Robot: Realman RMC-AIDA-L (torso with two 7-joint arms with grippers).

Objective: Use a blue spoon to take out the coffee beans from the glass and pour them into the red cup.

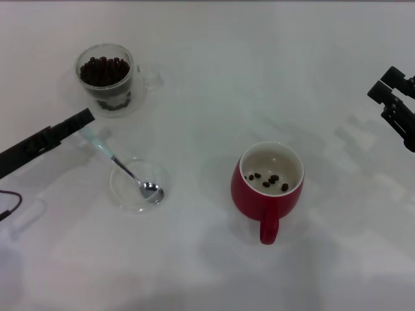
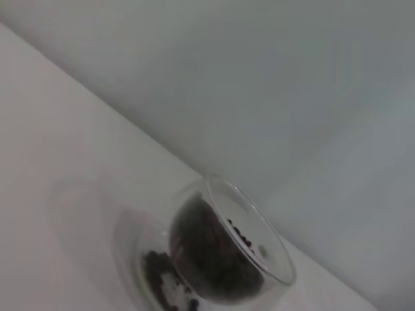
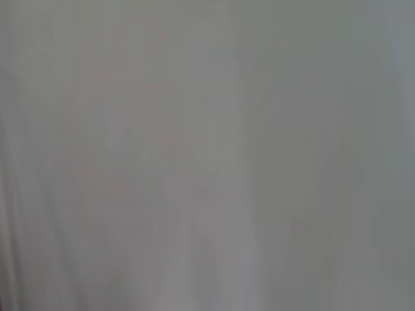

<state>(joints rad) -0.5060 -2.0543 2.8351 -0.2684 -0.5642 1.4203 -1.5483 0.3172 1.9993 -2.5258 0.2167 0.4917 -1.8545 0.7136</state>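
A: Item one, the blue spoon (image 1: 123,167)?
B: Metal bowl resting in the flat clear round dish (image 1: 127,196), pale handle sloping out over the rim. The handle end lies just below the tip of the left gripper (image 1: 83,119), near it; whether they touch cannot be told. How wide the jaws stand cannot be told either.

A: Item two, the glass (image 1: 107,76)?
B: Upright on the bench (image 1: 207,78), just beyond the left jaws, small clear side handle turned toward the red cup's side. It holds a dark heap of coffee beans (image 1: 104,70). The left wrist view shows the same glass close ahead, beans dark inside its double wall.

A: Item three, the red cup (image 1: 266,184)?
B: Upright, well apart from the left jaws, on the far side of the dish from them. Loop handle turned toward the robot. A few beans lie on its white floor.

A: Anything between spoon and cup?
B: Only bare bench. The dish sits between the left jaws and the cup, beneath the spoon bowl.

A: The right gripper (image 1: 395,103)?
B: At the right edge of the head view, raised, well apart from the cup and every other item. Its jaws are part open. Its wrist view shows only a plain grey surface.
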